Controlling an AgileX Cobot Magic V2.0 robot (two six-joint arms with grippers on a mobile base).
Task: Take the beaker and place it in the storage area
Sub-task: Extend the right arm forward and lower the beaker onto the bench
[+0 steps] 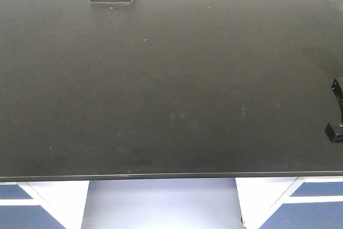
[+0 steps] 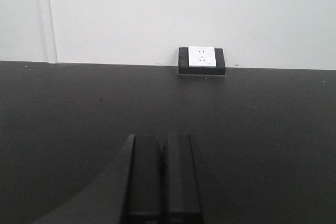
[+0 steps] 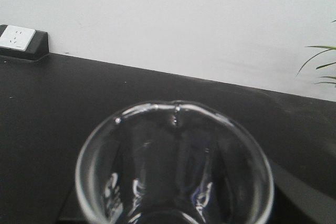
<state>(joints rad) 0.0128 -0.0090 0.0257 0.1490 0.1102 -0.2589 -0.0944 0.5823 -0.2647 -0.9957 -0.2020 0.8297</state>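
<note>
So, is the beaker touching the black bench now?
Cannot tell. The right wrist view cuts off the base of the beaker, hiding any contact with the bench; the front view lacks the beaker.

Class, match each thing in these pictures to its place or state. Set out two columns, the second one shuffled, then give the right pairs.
Column one:
1. clear glass cylindrical beaker
2. small black socket box with white face
3. left gripper
4. thin green plant leaves

Column two:
A. jaws shut together
B. far right edge of the right wrist view
C. back edge of the matte black benchtop
D. close up, filling the bottom of the right wrist view

Pairs: 1-D, 2-C, 3-A, 4-B
</note>
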